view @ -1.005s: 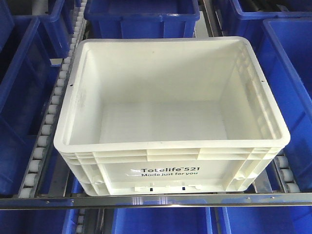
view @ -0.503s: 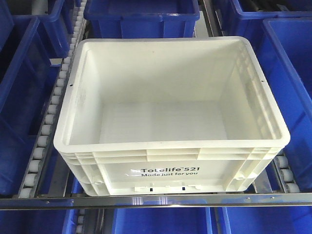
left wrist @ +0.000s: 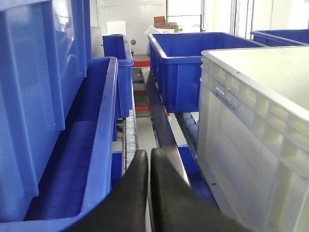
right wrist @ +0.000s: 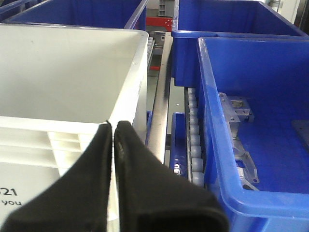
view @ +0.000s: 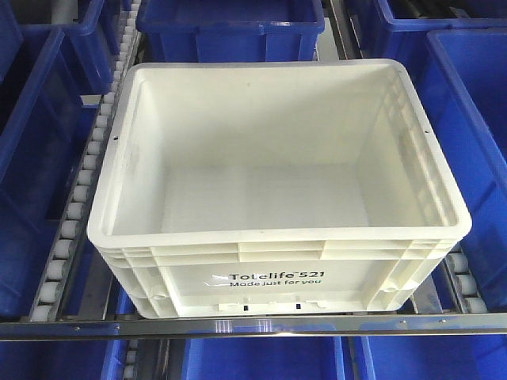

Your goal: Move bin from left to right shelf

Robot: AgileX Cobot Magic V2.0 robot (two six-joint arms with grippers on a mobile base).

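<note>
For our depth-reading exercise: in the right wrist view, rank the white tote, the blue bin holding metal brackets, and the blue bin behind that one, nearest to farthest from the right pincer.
1. White tote: its corner lies right at the tips of the right pincer, on the left.
2. Blue bin with metal brackets: to the right, across the roller track.
3. Rear blue bin: upper right, farthest back.

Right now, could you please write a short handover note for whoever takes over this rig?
Left gripper: fingers shut, empty, low between a blue bin and the white bin.
Right gripper: fingers shut, empty, at the white bin's front right corner.
White bin: empty, sitting on the roller lane among blue bins, print side facing front.
Done: nothing visible; bin not gripped.
Left: grasp, lift, move it to the right shelf.
</note>
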